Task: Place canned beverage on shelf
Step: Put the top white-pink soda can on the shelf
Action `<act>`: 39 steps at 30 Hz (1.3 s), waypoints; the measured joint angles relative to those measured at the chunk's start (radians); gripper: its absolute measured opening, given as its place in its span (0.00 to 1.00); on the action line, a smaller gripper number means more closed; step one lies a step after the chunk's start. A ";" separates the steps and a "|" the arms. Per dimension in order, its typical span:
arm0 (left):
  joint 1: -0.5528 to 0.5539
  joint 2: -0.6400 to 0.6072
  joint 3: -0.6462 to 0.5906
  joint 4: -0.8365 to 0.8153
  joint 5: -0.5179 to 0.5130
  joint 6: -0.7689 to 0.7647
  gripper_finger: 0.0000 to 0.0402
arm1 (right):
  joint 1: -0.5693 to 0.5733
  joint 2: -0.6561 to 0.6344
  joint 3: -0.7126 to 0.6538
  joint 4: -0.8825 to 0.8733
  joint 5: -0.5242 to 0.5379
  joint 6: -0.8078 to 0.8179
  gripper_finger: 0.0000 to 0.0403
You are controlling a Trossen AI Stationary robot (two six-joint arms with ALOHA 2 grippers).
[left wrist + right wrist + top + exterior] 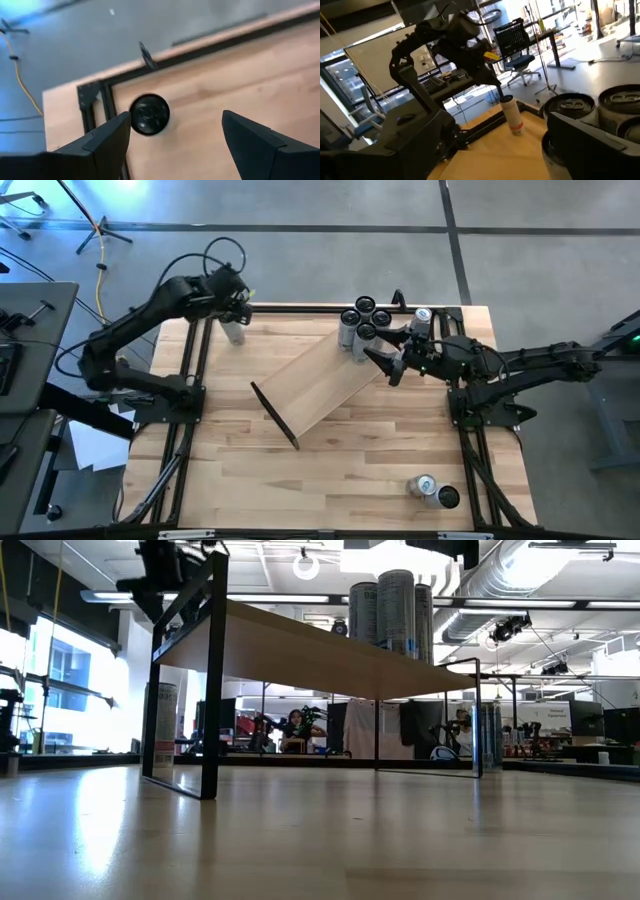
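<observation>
Striped butcher-block tabletop (330,470) w/ black frame rails fills the high view; grey floor around it. Biggest thing on it: the long pale smooth wood shelf board (325,385) w/ thin black end brackets, lying diagonally across the middle, one end up by the far edge. Four silver cans w/ dark tops (362,320) stand bunched on that far end.

Left arm reaches to the far left corner; left gripper (236,308) hovers over a lone white-and-silver can (233,332), fingers spread, nothing between them. Right gripper (392,362) sits just beside the can bunch, also spread, holding nothing; another silver can (421,320) stands near the far right corner. Two more cans (433,491) lie toward the near right corner.

We judge the step as pickup of the lone can by the left arm. Next move calls for lowering around it, squeezing, then carrying it to a bare stretch of board.

Left wrist view looks straight down on the lone can's dark top (149,114), which sits off toward one finger, not centred; high view can't show that. Low view alone shows the shelf (300,650) raised on its brackets w/ cans on top (395,605), & a person seated in the room behind.
</observation>
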State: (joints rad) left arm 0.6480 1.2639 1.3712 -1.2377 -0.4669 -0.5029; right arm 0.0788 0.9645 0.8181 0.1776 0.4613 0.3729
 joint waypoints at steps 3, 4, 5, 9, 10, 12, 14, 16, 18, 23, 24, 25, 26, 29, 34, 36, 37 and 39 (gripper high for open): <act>0.040 0.009 -0.030 0.011 0.032 0.002 0.71 | 0.000 0.005 0.000 -0.033 -0.003 0.054 0.87; 0.055 0.003 -0.053 0.020 0.044 -0.006 0.71 | 0.000 0.005 0.000 -0.042 -0.007 0.073 0.87; 0.073 -0.008 -0.083 0.031 0.056 -0.013 0.71 | 0.000 0.004 0.000 -0.048 -0.009 0.088 0.87; 0.147 -0.090 -0.208 0.106 0.083 -0.062 0.71 | 0.000 0.004 0.000 -0.083 -0.018 0.124 0.87; 0.162 -0.106 -0.236 0.146 0.100 -0.065 0.71 | 0.000 0.005 0.000 -0.084 -0.018 0.124 0.87; 0.184 -0.128 -0.281 0.203 0.122 -0.073 0.71 | 0.000 0.012 0.000 -0.085 -0.018 0.120 0.87; 0.195 -0.135 -0.308 0.251 0.133 -0.078 0.71 | 0.000 0.015 0.000 -0.089 -0.020 0.124 0.87; 0.203 -0.121 -0.319 0.256 0.134 -0.065 0.71 | 0.000 0.020 0.000 -0.083 -0.020 0.124 0.87; 0.211 -0.104 -0.321 0.257 0.135 -0.048 0.71 | 0.000 0.024 0.000 -0.086 -0.020 0.124 0.87; 0.217 -0.063 -0.320 0.274 0.132 -0.037 0.71 | 0.000 0.037 0.000 -0.084 -0.020 0.124 0.87; 0.217 -0.058 -0.320 0.276 0.124 -0.036 0.71 | 0.000 0.039 0.000 -0.086 -0.020 0.124 0.87; 0.217 -0.051 -0.320 0.276 0.120 -0.036 0.71 | 0.000 0.041 0.000 -0.087 -0.020 0.124 0.87; 0.217 -0.046 -0.320 0.276 0.117 -0.036 0.71 | 0.000 0.044 0.000 -0.083 -0.019 0.125 0.87; 0.217 -0.034 -0.320 0.276 0.113 -0.036 0.71 | 0.000 0.052 0.000 -0.087 -0.019 0.125 0.87; 0.220 -0.025 -0.320 0.275 0.104 -0.043 0.71 | 0.000 0.064 0.000 -0.084 -0.019 0.124 0.87; 0.227 -0.016 -0.320 0.274 0.104 -0.043 0.71 | 0.000 0.066 0.000 -0.086 -0.020 0.124 0.87; 0.232 -0.011 -0.320 0.273 0.105 -0.043 0.71 | 0.000 0.066 0.000 -0.085 -0.020 0.124 0.87; 0.240 -0.001 -0.320 0.273 0.109 -0.043 0.71 | 0.000 0.065 0.000 -0.085 -0.020 0.124 0.87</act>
State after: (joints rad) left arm 0.8883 1.2631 1.0515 -0.9645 -0.3584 -0.5461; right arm 0.0792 1.0298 0.8181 0.0929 0.4408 0.4973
